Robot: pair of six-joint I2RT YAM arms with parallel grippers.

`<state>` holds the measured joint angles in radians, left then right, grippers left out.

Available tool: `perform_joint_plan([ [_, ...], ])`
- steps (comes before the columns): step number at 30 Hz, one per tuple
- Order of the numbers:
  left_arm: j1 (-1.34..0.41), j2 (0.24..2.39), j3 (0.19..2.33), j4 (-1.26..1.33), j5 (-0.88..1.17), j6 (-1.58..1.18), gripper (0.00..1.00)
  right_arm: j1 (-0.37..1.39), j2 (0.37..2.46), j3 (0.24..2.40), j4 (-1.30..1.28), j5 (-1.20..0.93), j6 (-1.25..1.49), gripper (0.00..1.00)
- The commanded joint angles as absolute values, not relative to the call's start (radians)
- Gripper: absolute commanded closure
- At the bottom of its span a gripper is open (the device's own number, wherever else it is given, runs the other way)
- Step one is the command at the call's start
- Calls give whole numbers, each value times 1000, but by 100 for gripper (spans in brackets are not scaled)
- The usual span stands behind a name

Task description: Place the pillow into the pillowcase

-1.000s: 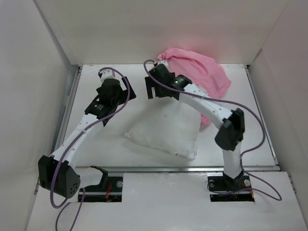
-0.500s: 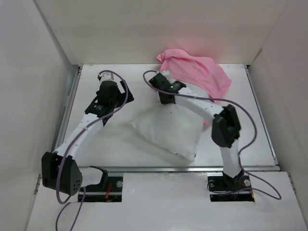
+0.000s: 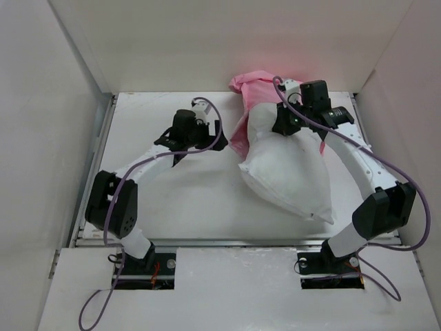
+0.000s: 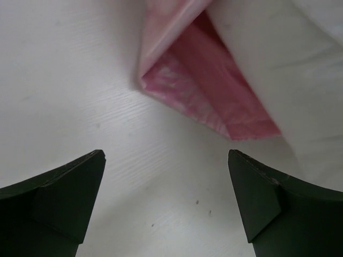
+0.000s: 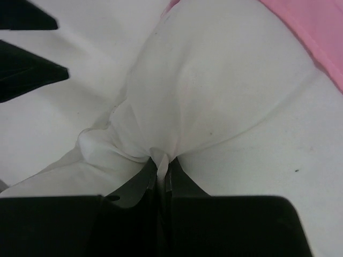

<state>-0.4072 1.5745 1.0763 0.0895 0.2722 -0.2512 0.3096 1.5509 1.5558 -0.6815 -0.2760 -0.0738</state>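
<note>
Top external view shows you the pillow (image 3: pixel 293 172) lying from near right to far, its far end pinched by the right jaws, over the pillowcase (image 3: pixel 239 134). Your left jaws, spread wide and empty, face that pink edge just ahead.

Robot lab booth: plain white walls (image 3: pixel 227 41), bolted arms (image 3: pixel 148 162).

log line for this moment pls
right gripper shut on pillow | left gripper open near pillowcase edge | pillow lying over pillowcase, not yet inside
</note>
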Motion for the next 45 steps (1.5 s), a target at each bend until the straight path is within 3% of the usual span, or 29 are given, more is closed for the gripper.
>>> perform_joint_plan([
  [1, -426, 1637, 1192, 199, 379, -193, 0, 284, 1536, 1591, -624, -541, -164, 100],
  [11, -466, 1986, 1463, 190, 308, -146, 0, 264, 1565, 1687, -635, -621, -152, 100],
  [15, -466, 2055, 1529, 202, 316, -166, 8, 255, 1574, 1735, -646, -621, -130, 100],
  [16, -466, 2078, 1545, 202, 277, -175, 16, 255, 1574, 1735, -656, -621, -130, 100],
  [17, -466, 2088, 1560, 184, 253, -195, 48, 255, 1574, 1735, -657, -609, -130, 100],
  [18, -466, 2097, 1586, 175, 238, -195, 64, 255, 1574, 1735, -657, -598, -130, 100],
  [19, -466, 2097, 1586, 163, 238, -207, 95, 255, 1574, 1723, -644, -586, -130, 100],
  [21, -466, 2079, 1586, 163, 265, -216, 100, 255, 1584, 1688, -589, -586, -111, 100],
  [26, -466, 1918, 1412, 227, 377, -247, 100, 319, 1637, 1582, -386, -566, -39, 100],
  [31, -489, 1760, 1260, 241, 506, -281, 100, 521, 1703, 1464, -103, -197, -38, 100],
  [36, -555, 1551, 1083, 204, 575, -331, 100, 606, 1711, 1356, 252, 102, 121, 100],
  [41, -624, 1407, 994, 114, 492, -383, 100, 716, 1732, 1282, 665, 533, 133, 100],
  [45, -635, 1342, 927, 78, 557, -402, 100, 739, 1763, 1262, 912, 586, 133, 100],
])
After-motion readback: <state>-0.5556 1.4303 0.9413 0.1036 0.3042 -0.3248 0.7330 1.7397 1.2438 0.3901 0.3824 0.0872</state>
